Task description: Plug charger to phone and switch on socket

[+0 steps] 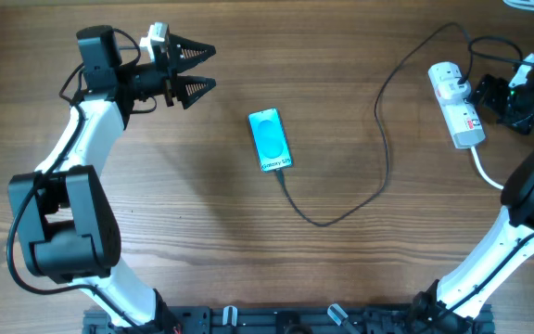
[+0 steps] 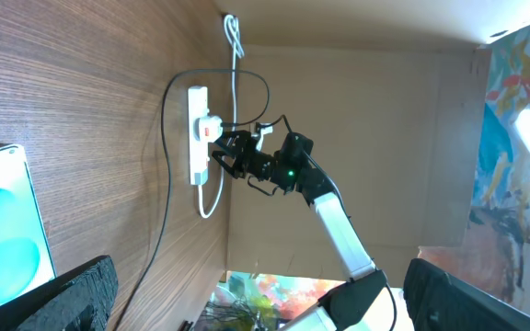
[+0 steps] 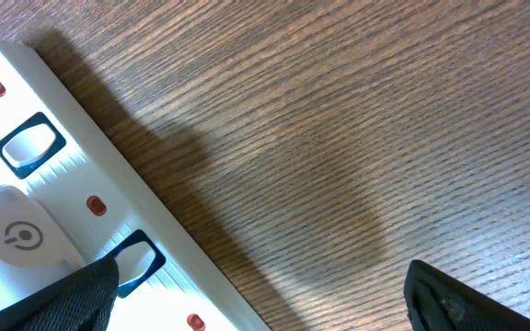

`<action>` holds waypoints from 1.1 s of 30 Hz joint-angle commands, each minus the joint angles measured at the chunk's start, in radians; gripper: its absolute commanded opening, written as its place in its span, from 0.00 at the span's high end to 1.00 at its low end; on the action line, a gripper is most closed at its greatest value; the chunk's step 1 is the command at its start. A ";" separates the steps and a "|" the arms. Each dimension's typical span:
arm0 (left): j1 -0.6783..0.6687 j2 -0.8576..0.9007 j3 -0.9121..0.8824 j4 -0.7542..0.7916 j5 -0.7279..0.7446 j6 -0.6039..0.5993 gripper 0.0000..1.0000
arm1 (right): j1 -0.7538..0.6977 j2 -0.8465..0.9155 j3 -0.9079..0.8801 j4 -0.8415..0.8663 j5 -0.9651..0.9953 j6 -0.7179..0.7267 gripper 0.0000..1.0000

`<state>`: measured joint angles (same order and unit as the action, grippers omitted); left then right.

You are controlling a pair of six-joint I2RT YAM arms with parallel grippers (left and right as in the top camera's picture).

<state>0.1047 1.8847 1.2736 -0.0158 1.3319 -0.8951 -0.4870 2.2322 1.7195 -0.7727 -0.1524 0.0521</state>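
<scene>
Phone (image 1: pixel 270 139) lies well beyond left hand (image 1: pixel 209 67), spread wide, empty; charger (image 1: pixel 376 107) end touches phone; right hand (image 3: pixel 260 299), splayed empty, just beside socket (image 1: pixel 455 104).

1 worktop (image 1: pixel 202 241): brown wood-grain surface, grain running left to right in the overhead view, soft shadows lying on it.
1 wall (image 2: pixel 366 119): plain beige, beyond the worktop's edge in the left wrist view.
1 hanging (image 2: pixel 518 138): at that view's right edge, splashed blue, orange and red, crossed by a bright white streak.
1 patch (image 2: pixel 265 294): green and orange, low in the same view, too blurred to identify.
</scene>
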 commanded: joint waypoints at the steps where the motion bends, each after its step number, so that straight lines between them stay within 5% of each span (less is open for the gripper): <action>1: 0.005 -0.014 0.002 0.003 0.001 0.021 0.00 | 0.003 -0.011 0.023 0.005 0.025 0.000 0.00; 33: 0.005 -0.014 0.002 0.003 0.001 0.021 0.00 | 0.003 -0.011 -0.027 0.002 -0.036 -0.008 0.00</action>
<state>0.1047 1.8847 1.2736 -0.0154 1.3319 -0.8951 -0.4881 2.2322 1.7058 -0.7479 -0.1581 0.0513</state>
